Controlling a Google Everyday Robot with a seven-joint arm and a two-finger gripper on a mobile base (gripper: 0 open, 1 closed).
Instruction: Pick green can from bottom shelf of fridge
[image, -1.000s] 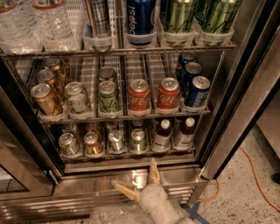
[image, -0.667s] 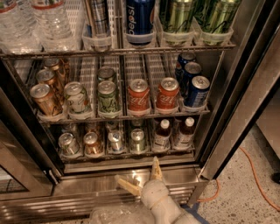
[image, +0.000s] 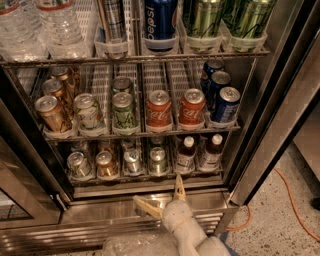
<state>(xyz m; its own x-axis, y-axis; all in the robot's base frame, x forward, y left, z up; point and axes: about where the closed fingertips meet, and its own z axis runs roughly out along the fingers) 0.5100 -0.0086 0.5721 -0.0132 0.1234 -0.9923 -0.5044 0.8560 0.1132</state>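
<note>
Claw (image: 157, 190), fingers spread wide and empty, before the steel base panel of the fridge (image: 100, 216), just below the bottom shelf (image: 150, 179), where the green can (image: 158, 161) stands upright between a silver-blue can (image: 133, 161) and a brown bottle (image: 186, 155).

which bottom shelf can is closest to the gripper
The green can, fourth from left on the bottom shelf, beside the bottles. It is just above the open gripper at the fridge base; the other three cans are farther left.
</note>
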